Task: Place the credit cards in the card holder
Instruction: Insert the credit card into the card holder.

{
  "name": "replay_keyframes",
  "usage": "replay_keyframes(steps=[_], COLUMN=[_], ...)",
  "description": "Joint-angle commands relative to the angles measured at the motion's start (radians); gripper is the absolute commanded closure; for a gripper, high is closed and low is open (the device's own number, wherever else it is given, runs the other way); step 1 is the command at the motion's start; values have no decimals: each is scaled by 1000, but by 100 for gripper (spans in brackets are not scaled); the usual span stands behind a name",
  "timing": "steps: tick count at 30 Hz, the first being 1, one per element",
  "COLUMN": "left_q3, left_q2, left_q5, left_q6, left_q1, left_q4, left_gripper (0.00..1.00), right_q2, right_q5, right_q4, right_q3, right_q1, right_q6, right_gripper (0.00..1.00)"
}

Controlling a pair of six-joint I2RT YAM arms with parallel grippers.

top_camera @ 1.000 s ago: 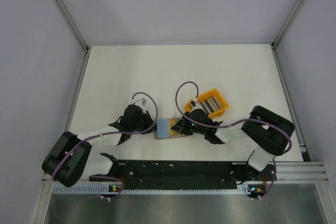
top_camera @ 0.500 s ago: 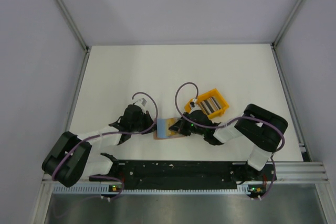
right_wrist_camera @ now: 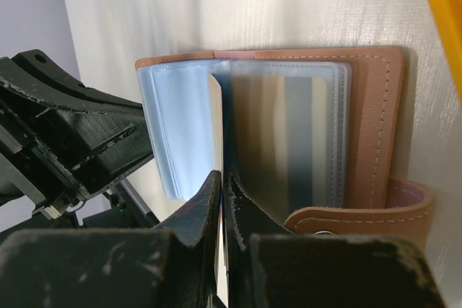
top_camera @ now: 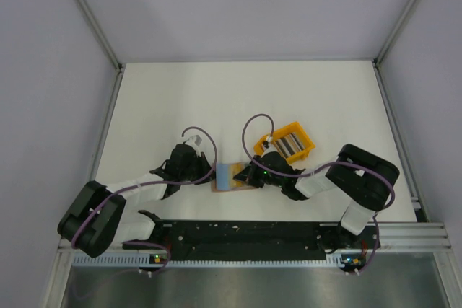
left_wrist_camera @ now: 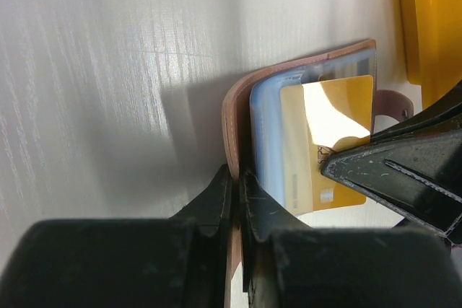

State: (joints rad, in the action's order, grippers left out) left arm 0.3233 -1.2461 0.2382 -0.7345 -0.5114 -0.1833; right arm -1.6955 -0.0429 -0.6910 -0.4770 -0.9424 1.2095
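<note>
The tan card holder (top_camera: pixel 232 184) lies open on the table between both grippers, its clear bluish sleeves (right_wrist_camera: pixel 170 124) fanned up. My left gripper (left_wrist_camera: pixel 237 174) is shut on the holder's tan cover edge (left_wrist_camera: pixel 229 117), holding it raised. My right gripper (right_wrist_camera: pixel 222 174) is shut on a gold credit card (left_wrist_camera: pixel 332 138), seen edge-on (right_wrist_camera: pixel 216 113) in the right wrist view, standing among the sleeves. The holder's snap strap (right_wrist_camera: pixel 361 214) lies by the right fingers. More credit cards (top_camera: pixel 288 141) stand on edge in the yellow tray (top_camera: pixel 307 151).
The yellow tray (left_wrist_camera: pixel 433 27) sits just behind and right of the holder, close to the right gripper (top_camera: pixel 247 175). White table (top_camera: pixel 216 99) stretches behind, fenced by metal frame rails. The left gripper (top_camera: pixel 204 173) lies low at the holder's left.
The right arm has edged slightly left toward the holder with the card. The left gripper and the holder have stayed in place.
</note>
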Motion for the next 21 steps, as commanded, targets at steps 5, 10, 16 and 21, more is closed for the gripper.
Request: replay_keyframes(steps=[5, 10, 16, 21], left_q3=[-1, 2, 6, 10], left_q2=[-10, -9, -7, -9], left_q5=[-23, -23, -20, -20], left_q6=[7, 7, 9, 10], left_q1=[1, 1, 2, 1], left_q4=[4, 8, 8, 13], left_gripper=[100, 100, 100, 100], right_q2=[-58, -43, 36, 103], right_q5=[-74, -66, 11, 89], right_q4=[18, 34, 175, 313], right_q3=[-31, -31, -52, -92], right_q1=[-30, -30, -30, -30], right_q6=[-11, -22, -86, -171], right_gripper=[100, 100, 79, 60])
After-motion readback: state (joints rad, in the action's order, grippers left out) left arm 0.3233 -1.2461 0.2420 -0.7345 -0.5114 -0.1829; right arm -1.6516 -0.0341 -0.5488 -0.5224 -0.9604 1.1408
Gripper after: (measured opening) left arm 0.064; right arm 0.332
